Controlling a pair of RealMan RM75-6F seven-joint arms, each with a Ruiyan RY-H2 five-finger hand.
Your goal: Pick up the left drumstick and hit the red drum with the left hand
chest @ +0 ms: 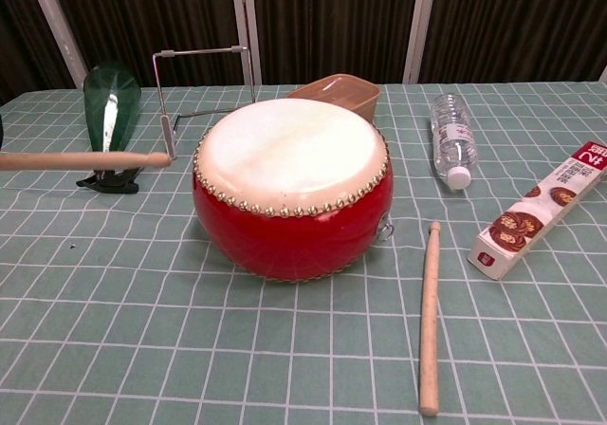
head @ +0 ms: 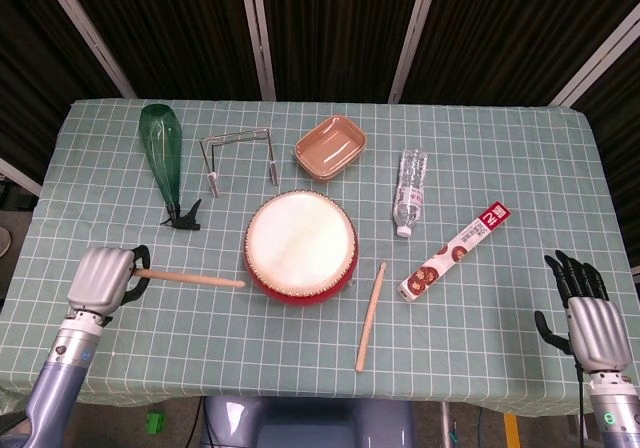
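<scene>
Green checked table (head: pixel 300 348) | left hand (head: pixel 100 280) grips drumstick (head: pixel 190 279), tip just left of red drum (head: pixel 300 248) | right hand (head: pixel 590 313) empty, fingers apart | next: set drumstick down on table.

Head view looked steeply down from above near edge, took in whole tabletop (head: pixel 520 148). Chest view sat low and close, faced far side (dark slatted wall behind). Both shared red drum (head: pixel 300 248) (chest: pixel 292 188), loose drumstick (head: pixel 371 316) (chest: pixel 430 317).

A table (head: pixel 520 148) draped in a green checked cloth (chest: pixel 142 330) fills the room. Behind it hang dark curtains (head: pixel 330 28) between pale metal posts (head: pixel 258 28).
</scene>
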